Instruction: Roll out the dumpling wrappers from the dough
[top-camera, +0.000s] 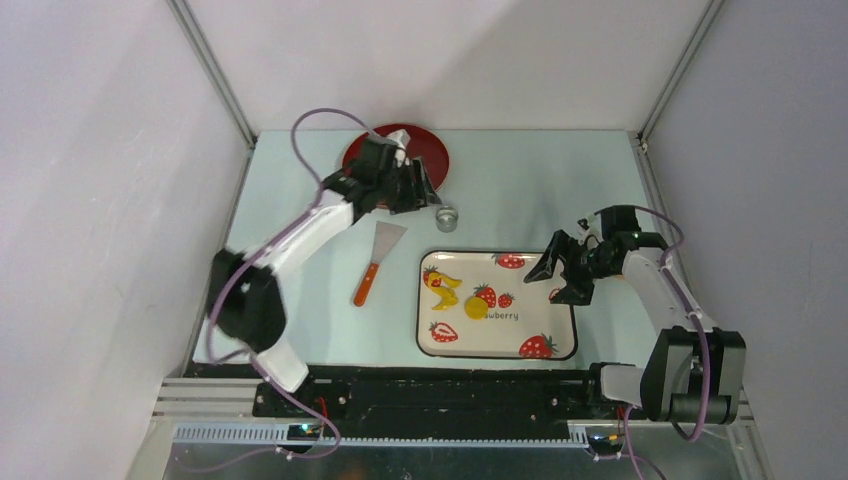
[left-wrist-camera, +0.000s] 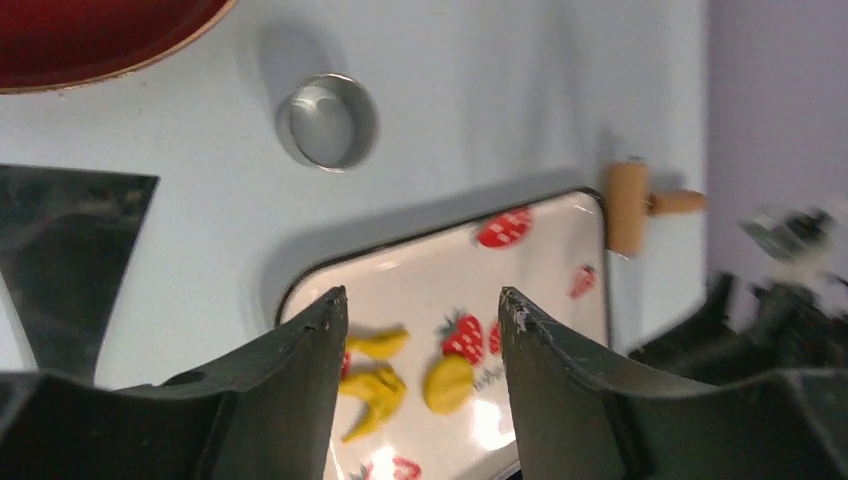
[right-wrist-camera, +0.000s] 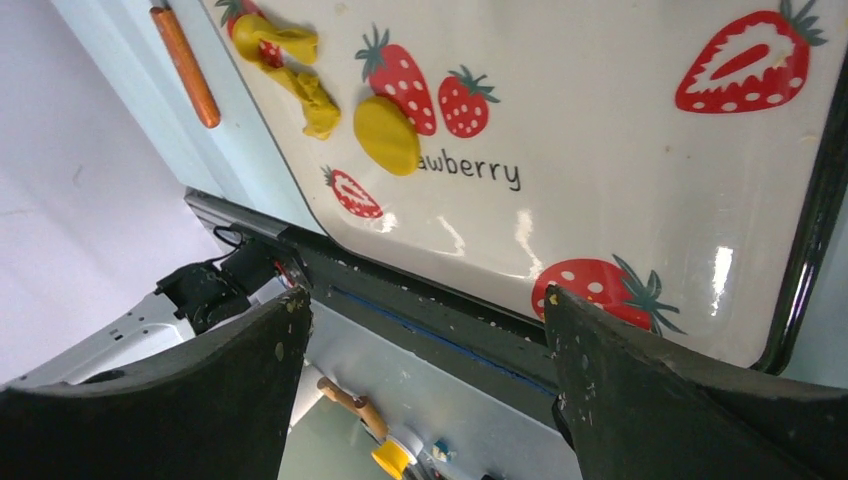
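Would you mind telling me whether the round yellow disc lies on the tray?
On it: the disc lies flat on the tray, beside a printed strawberry.

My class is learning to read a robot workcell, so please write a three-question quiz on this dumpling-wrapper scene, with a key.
1. True or false: the round yellow wrapper lies on the strawberry tray.
2. What stands between the red plate and the tray? A metal ring cutter; B knife; C bowl.
3. Fill in: the left hand and the right hand both stand ____, holding nothing.
Key: 1 true; 2 A; 3 open.
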